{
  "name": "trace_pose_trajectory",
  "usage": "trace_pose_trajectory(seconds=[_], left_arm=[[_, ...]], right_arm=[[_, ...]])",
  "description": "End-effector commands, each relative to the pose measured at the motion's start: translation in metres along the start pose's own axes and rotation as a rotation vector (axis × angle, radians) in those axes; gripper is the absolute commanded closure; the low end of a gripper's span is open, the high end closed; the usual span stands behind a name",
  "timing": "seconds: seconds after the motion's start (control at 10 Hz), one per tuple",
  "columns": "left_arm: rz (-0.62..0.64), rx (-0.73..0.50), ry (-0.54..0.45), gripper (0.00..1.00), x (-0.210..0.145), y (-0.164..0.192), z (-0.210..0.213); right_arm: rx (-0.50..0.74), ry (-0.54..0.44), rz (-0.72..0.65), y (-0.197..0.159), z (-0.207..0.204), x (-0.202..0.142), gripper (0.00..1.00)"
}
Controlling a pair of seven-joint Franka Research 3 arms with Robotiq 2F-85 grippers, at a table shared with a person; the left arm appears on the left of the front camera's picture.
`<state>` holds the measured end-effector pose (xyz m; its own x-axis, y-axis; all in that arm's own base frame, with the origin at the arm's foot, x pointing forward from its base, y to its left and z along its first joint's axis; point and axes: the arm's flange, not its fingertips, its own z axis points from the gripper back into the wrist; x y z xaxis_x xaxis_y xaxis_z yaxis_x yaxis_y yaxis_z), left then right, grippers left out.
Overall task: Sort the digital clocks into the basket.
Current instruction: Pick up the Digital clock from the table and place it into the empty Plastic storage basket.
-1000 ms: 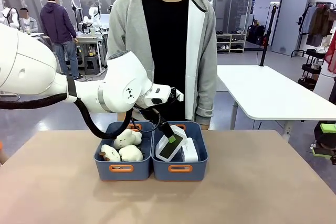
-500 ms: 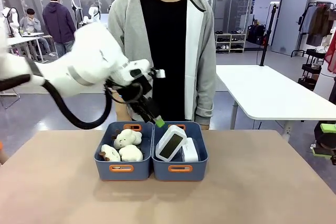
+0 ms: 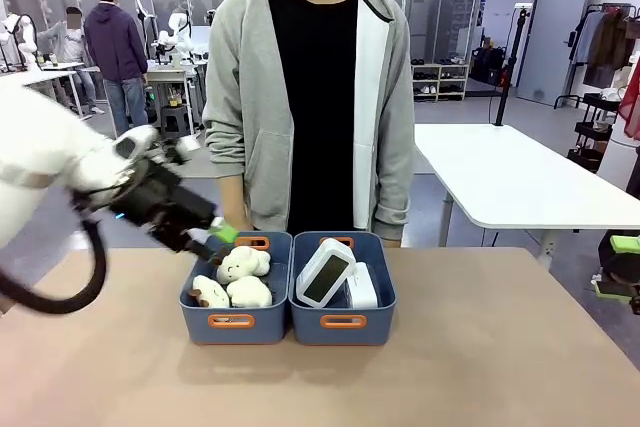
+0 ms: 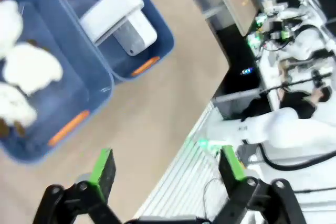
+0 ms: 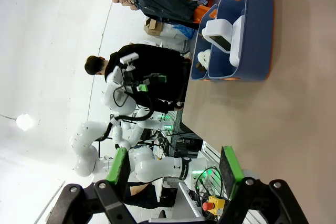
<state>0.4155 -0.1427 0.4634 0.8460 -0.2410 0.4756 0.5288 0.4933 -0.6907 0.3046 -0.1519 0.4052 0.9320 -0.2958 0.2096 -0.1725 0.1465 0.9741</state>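
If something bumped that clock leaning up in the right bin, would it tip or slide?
The leaning clock stands tilted, propped against the flat clock, so a nudge would probably topple it. Its smooth white shell looks hard and likely slippery. The bin's wall should keep it inside.

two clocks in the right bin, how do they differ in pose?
The front clock stands tilted, its dark screen toward the camera, propped against the rear clock. The rear clock lies low along the bin's right side, screen not visible. The front one rises above the bin rim; the rear one barely does. Both are white, rounded, and in the same bin.
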Motion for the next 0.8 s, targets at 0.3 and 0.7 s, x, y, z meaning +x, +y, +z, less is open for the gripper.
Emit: trace_pose_trajectory(seconds=[0.3, 0.7], left_arm=[[0.056, -0.228, -0.312, 0.00, -0.119, 0.060, 0.097], [0.072, -0.245, -0.418, 0.00, -0.145, 0.100, 0.114]], right_arm=[[0.004, 0.004, 0.007, 0.001, 0.000, -0.003, 0.13], [0.004, 0.004, 0.007, 0.001, 0.000, -0.003, 0.13]])
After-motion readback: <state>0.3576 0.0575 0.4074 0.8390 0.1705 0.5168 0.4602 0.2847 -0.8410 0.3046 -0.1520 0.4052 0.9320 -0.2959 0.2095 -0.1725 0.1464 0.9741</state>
